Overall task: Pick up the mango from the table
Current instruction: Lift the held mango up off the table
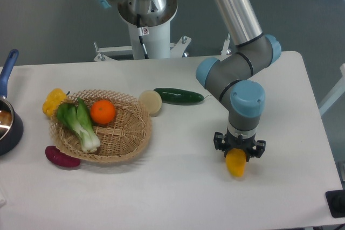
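The pincer (237, 153) is pointing straight down, clamping the mango's (235, 164) upper end, so the fruit is ready for lifting off the desk (178, 187).

Showing smooth, waxy mango (235, 164), matt white table (178, 187), rough woven wicker basket (132, 133), glossy cucumber (178, 96).

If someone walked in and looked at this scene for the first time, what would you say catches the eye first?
The gripper pointing straight down on the right of the table, right over the yellow-orange mango; its fingers grip the fruit. Next, the wicker basket on the left, holding an orange and a bok choy.
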Tool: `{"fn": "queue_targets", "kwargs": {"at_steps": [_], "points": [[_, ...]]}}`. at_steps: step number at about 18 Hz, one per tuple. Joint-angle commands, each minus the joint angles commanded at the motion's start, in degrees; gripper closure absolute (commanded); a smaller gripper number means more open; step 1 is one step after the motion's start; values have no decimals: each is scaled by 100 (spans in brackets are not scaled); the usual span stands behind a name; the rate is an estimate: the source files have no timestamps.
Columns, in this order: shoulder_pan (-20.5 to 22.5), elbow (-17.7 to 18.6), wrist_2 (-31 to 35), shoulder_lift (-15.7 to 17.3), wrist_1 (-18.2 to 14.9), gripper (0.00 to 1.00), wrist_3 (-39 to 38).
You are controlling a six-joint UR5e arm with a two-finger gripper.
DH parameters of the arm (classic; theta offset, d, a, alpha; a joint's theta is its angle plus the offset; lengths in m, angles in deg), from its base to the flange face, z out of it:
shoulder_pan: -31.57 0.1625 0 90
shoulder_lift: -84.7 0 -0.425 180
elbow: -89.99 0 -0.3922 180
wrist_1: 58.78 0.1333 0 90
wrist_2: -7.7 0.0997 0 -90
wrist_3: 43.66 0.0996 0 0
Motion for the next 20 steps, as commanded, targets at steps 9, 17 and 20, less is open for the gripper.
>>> {"fn": "queue_targets", "kwargs": {"at_steps": [9, 17, 20], "points": [[650, 326, -70, 528, -140, 48, 317], [1230, 317, -97, 845, -228, 48, 1485], [1266, 238, -79, 862, -255, 49, 1879]]}}
